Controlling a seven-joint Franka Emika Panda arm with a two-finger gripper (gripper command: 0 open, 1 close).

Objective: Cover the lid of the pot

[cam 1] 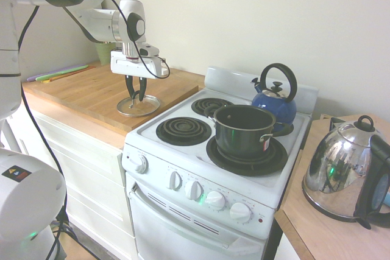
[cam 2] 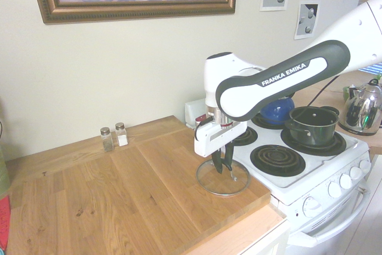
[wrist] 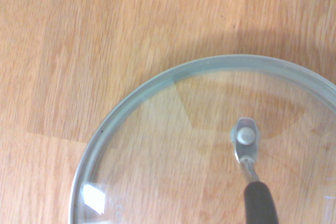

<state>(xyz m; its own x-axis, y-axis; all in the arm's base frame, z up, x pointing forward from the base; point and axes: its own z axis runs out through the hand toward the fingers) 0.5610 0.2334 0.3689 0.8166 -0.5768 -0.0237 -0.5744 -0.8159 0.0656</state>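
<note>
The round glass lid (cam 1: 139,107) with a thin metal rim lies flat on the wooden counter (cam 1: 91,92), left of the stove. My gripper (cam 1: 136,95) points straight down over its middle, with the fingers open around the small dark loop handle (wrist: 260,202). From the other side, the gripper (cam 2: 223,166) stands on the lid (cam 2: 223,182) near the counter's edge. The dark pot (cam 1: 244,131) stands uncovered on the stove's front right burner, well to the right of the lid, and shows again as the pot (cam 2: 311,125) behind my arm.
A blue kettle (cam 1: 275,99) sits on the back right burner behind the pot. A chrome electric kettle (cam 1: 342,175) stands on the counter right of the stove (cam 1: 201,175). Two shakers (cam 2: 113,137) stand by the wall.
</note>
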